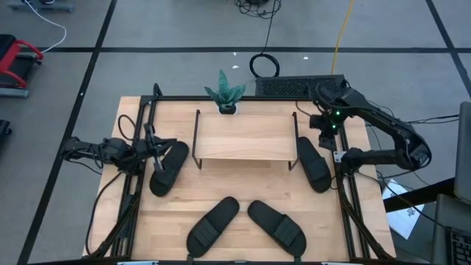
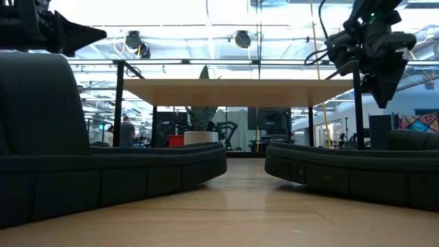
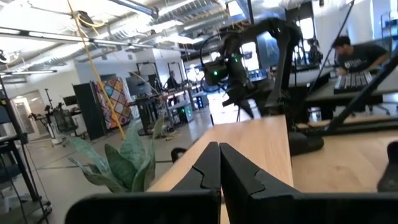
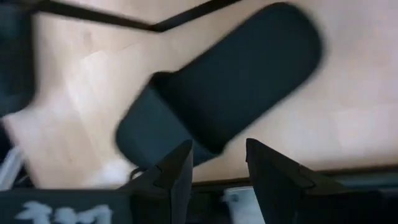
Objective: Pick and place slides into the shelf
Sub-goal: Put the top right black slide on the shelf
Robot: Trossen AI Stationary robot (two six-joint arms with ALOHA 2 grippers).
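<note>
1. Left gripper closed, empty, above left slide.
2. Right gripper slightly open, empty, over right slide.
3. Two slides front of shelf; shelf empty.

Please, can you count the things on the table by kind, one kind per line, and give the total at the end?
Black slides: 4, at and
Shelf: 1
Potted plant: 1
Total: 6
</note>
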